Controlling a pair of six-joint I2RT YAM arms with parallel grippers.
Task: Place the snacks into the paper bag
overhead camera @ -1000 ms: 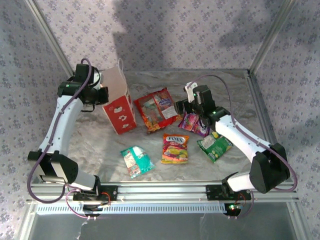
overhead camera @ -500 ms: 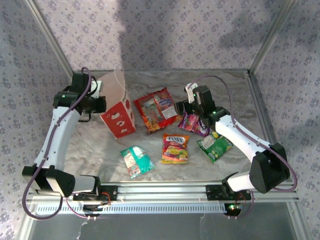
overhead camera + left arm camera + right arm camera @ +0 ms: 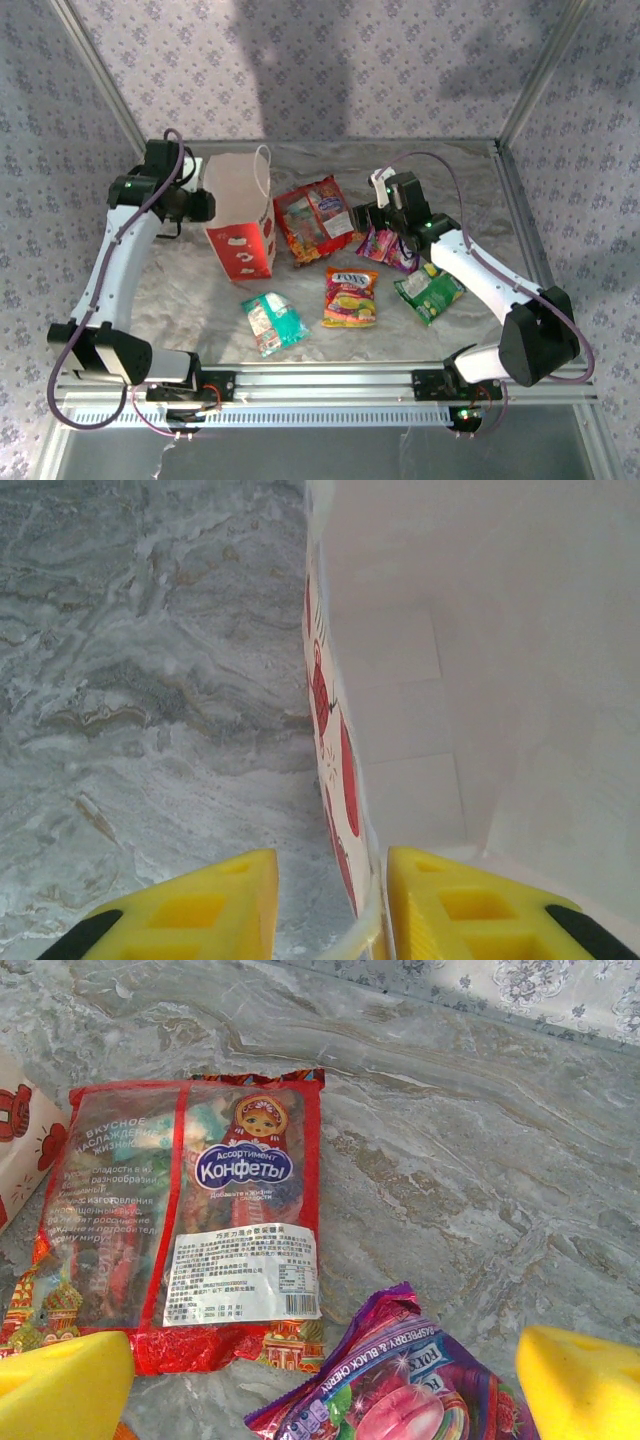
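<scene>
Reaching left gripper (image 3: 330,868): arm bent high, fingers partly apart, straddling one wall of the paper bag (image 3: 240,215), not clamped on it.
Right gripper (image 3: 320,1370): spread wide, holding nothing, over the purple-pink packet (image 3: 400,1395).
Paper bag: upright, bare white interior.
Snacks: red packet (image 3: 190,1220) and the others on the table, right of the bag.

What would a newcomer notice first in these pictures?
The white and red paper bag stands at the table's left rear, its wall between the left gripper's parted fingers. A big red packet lies just right of it. The right gripper hangs open above a purple packet.
</scene>
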